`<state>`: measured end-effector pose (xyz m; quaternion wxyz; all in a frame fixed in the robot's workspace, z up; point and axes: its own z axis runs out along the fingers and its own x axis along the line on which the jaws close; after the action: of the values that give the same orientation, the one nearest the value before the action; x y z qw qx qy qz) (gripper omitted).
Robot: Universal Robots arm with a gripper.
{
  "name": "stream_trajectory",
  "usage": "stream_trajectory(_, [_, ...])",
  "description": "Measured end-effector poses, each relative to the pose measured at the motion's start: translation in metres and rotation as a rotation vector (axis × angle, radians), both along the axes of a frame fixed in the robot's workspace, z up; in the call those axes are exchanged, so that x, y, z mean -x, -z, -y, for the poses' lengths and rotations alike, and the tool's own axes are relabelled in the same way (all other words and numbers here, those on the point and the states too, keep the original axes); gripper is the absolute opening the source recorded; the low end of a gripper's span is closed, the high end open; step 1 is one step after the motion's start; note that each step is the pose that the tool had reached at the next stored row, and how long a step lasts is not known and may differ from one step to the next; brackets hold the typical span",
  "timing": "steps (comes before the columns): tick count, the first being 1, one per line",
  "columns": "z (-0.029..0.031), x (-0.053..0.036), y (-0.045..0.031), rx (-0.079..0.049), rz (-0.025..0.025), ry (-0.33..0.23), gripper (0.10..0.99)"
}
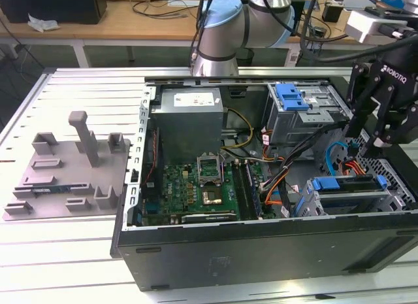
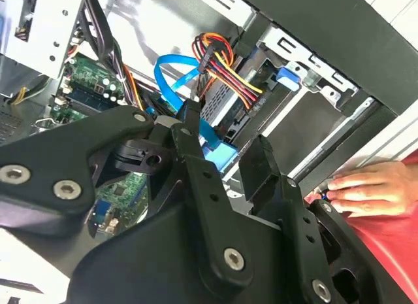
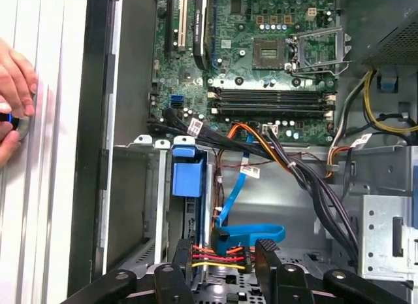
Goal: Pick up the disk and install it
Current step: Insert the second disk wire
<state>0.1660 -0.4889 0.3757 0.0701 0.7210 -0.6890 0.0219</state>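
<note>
Fingers (image 3: 225, 268) of the gripper are standing apart, gripping nothing, hovering over the open computer case (image 1: 261, 252). Inside it, the disk (image 1: 349, 186) is sitting upright in its bay, cables (image 3: 222, 257) plugged in. Beside the case, a hand (image 3: 14, 101) is resting on the worktop (image 1: 65, 252).

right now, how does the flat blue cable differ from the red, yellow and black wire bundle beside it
The flat blue cable is one single-coloured ribbon; the red, yellow and black wire bundle is several thin wires. The blue cable swings in a wide loop; the wire bundle curls round in a tight loop. Both end side by side near the open gripper.
</note>
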Motion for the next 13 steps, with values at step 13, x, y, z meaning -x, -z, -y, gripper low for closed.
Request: stream_trajectory(13, [-0.0073,0.0022,0.0058,0.056,-0.0012,-0.001,0.302])
